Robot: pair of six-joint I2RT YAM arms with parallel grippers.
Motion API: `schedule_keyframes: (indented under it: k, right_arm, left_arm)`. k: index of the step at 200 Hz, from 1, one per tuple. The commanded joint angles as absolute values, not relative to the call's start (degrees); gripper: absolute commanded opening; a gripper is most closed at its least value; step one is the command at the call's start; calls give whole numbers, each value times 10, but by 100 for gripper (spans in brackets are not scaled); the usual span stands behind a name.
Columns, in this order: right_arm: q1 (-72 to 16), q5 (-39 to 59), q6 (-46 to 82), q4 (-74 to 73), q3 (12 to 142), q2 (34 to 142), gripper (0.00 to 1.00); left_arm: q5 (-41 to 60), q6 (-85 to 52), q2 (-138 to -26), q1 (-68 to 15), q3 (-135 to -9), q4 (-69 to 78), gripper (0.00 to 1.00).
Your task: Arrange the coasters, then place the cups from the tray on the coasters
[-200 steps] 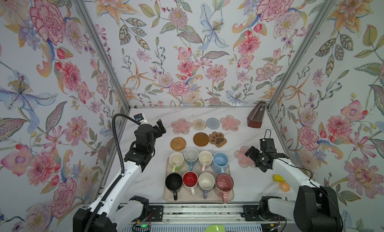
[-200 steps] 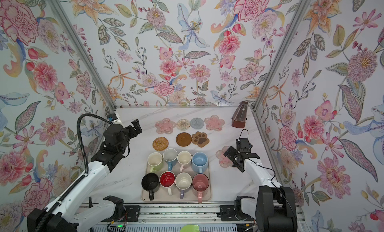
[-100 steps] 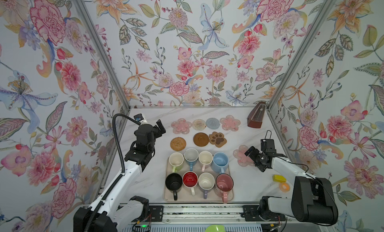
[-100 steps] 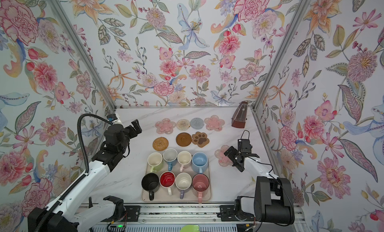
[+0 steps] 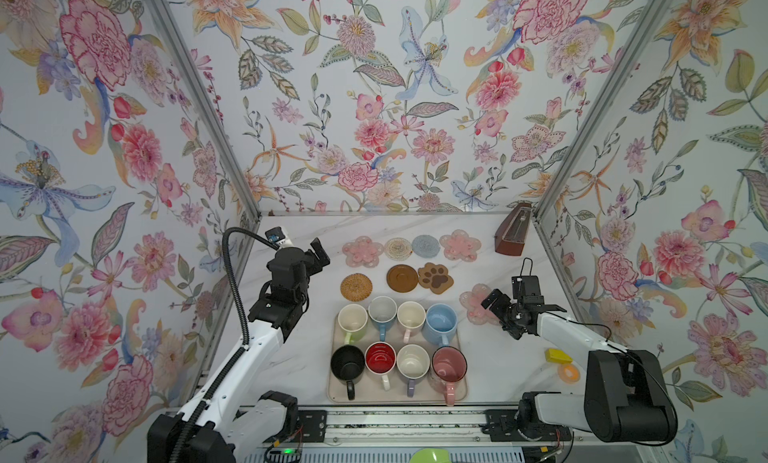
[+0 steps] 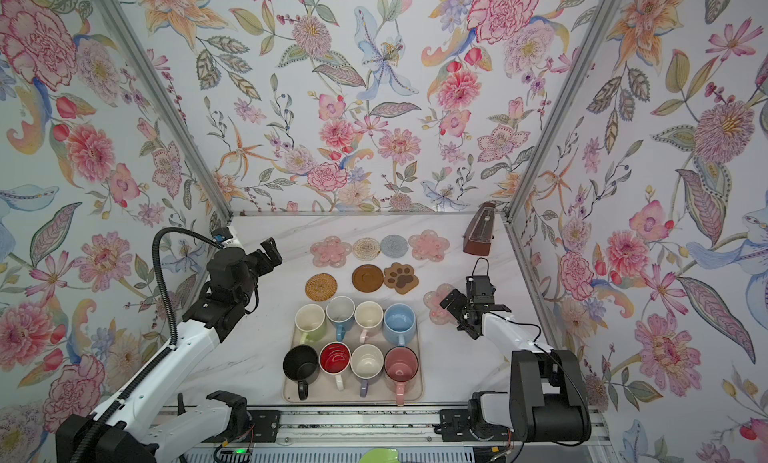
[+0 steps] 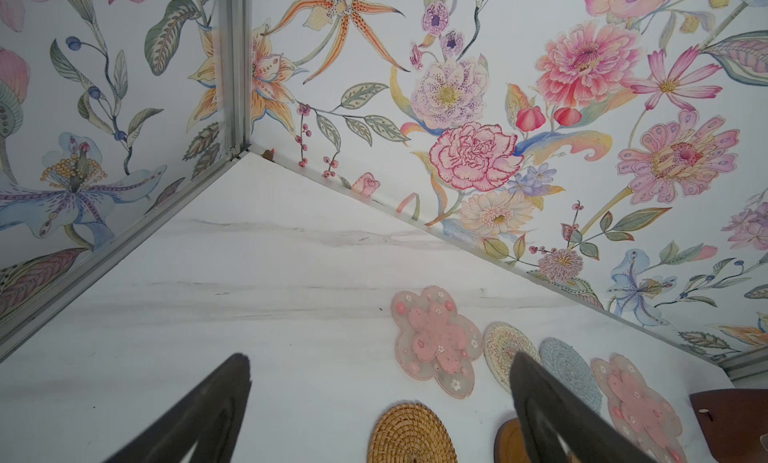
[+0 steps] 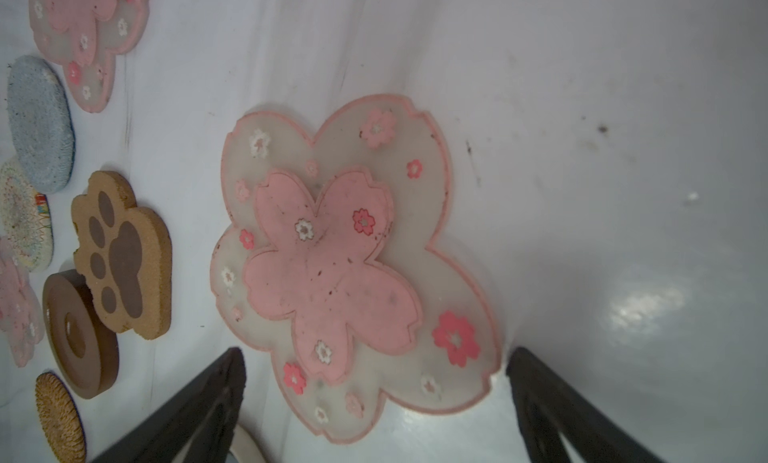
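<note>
Right fingers (image 8: 216, 394): spread wide, empty, low over the lone pink flower coaster (image 8: 332, 265), right of the beige tray (image 5: 368, 395).
Left fingers (image 7: 220, 398): spread, empty, raised beside the coaster rows.
Other coasters (image 5: 401, 278): seven, two rows behind the tray.
Mugs (image 5: 380, 357): eight, upright in the tray.
Worktop (image 5: 299, 357): white marble.
Metronome (image 5: 513, 236): brown, far right corner.

A white table (image 5: 291, 357) is seen. At the far side, four mats are laid in a row: left flower mat (image 5: 362, 252), beige mat (image 5: 397, 249), blue mat (image 5: 425, 246), right flower mat (image 5: 460, 245). Nearer, a tan mat (image 5: 356, 287), brown disc (image 5: 402, 278) and paw mat (image 5: 435, 277) are set. A third flower mat (image 5: 473, 305) is laid right of the tray (image 5: 332, 392). A brown metronome (image 5: 512, 236) is stood far right. A yellow block (image 5: 558, 356) and orange ring (image 5: 568, 373) are seen near right.
</note>
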State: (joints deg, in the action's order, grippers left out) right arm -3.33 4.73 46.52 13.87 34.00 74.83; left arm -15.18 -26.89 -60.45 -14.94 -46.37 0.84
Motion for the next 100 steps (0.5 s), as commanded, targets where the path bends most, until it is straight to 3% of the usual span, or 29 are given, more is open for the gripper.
schedule_keyframes:
  k: [1, 100]
  right_arm:
    - [-47, 32, 484, 177, 326, 717, 99]
    - [-119, 23, 518, 144, 325, 745, 99]
  left_arm:
    - [-143, -279, -604, -142, -456, 0, 99]
    - [-133, -286, -593, -133, -451, -3, 99]
